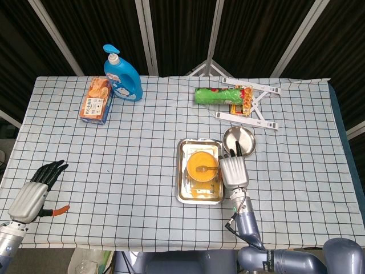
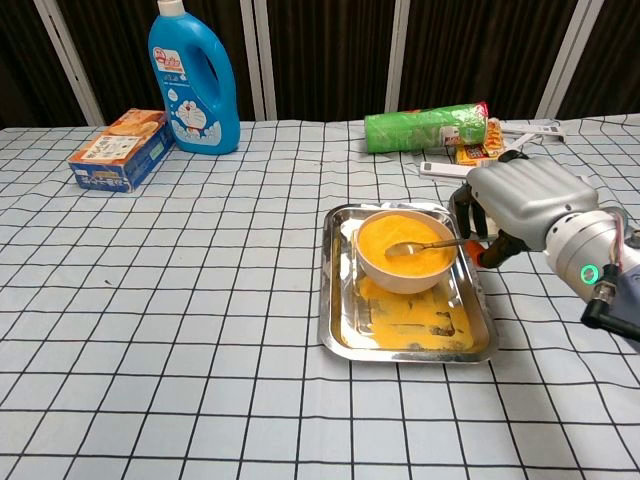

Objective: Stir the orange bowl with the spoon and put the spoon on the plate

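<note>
The orange bowl stands in the steel tray right of the table's middle. A metal spoon lies across the bowl with its scoop in the orange contents. My right hand holds the spoon's handle at the bowl's right rim. The round steel plate sits just behind that hand; in the chest view the hand hides it. My left hand hovers near the table's front left corner with fingers spread, holding nothing.
A blue detergent bottle and an orange snack box stand at the back left. A green tube, a snack packet and white slats lie at the back right. Orange residue coats the tray floor.
</note>
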### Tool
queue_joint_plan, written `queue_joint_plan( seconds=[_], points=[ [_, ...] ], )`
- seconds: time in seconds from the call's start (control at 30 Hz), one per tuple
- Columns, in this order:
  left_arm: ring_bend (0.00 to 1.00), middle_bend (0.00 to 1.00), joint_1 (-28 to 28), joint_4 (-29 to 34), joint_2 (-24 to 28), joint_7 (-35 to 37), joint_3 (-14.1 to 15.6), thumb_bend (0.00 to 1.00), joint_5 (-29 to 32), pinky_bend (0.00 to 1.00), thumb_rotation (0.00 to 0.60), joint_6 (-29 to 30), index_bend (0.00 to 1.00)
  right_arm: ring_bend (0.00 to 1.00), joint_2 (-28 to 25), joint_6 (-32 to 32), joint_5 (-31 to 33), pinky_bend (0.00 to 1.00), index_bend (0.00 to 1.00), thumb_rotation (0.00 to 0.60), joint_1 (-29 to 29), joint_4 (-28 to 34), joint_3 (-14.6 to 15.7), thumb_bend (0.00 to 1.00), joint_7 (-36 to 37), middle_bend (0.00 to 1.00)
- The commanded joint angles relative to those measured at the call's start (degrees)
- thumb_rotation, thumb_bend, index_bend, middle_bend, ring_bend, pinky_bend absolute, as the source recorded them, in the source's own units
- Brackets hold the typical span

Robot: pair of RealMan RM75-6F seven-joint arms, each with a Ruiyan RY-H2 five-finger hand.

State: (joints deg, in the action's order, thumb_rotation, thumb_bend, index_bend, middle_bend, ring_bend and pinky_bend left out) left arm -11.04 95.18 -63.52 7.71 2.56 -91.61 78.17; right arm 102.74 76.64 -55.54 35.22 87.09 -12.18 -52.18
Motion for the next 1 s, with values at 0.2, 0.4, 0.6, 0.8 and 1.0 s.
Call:
queue_joint_plan(
  seconds=[0.2, 0.4, 0.6, 0.8, 1.0],
  points=[
    [0.0, 0.0, 0.0, 0.0, 0.0, 0.0, 0.0, 0.0, 0.0, 0.0, 0.6, 0.0, 0.0, 0.29, -0.2, 0.1, 0.1, 0.0, 0.62, 0.6, -0.1, 0.2, 0.1, 0.49, -0.1, 0.55],
    [0.0, 0.0, 0.0, 0.0, 0.0, 0.0, 0.0, 0.0, 0.0, 0.0, 0.6, 0.0, 0.0, 0.29, -0.4, 0.3, 0.0, 0.0, 0.62, 0.6, -0.2, 0.7, 0.0, 0.49, -0.2, 0.55],
    [0.0, 0.0, 0.0, 0.0, 0.0, -0.1, 0.0, 0.0, 0.0, 0.0, 0.6, 0.0, 0.0, 0.29, -0.7, 0.5, -0.2, 0.0, 0.62, 0.6, -0.2, 1.2, 0.0, 0.49, -0.2, 0.56],
    [0.0, 0.0, 0.0, 0.0, 0.0, 0.0, 0.0, 0.0, -0.1, 0.0, 0.6, 0.1, 0.0, 0.29, -1.4, 1.0, -0.9, 0.0, 0.63, 0.6, -0.2, 2.3, 0.0, 0.49, -0.7, 0.56],
    [0.0, 0.0, 0.0, 0.0, 0.0, 0.1, 0.0, 0.0, -0.1, 0.0, 0.6, 0.1, 0.0, 0.29, -2.5, 3.0, -5.9, 0.0, 0.64, 0.6, 0.8, 2.3, 1.3, 0.5, -3.3, 0.57]
  ],
)
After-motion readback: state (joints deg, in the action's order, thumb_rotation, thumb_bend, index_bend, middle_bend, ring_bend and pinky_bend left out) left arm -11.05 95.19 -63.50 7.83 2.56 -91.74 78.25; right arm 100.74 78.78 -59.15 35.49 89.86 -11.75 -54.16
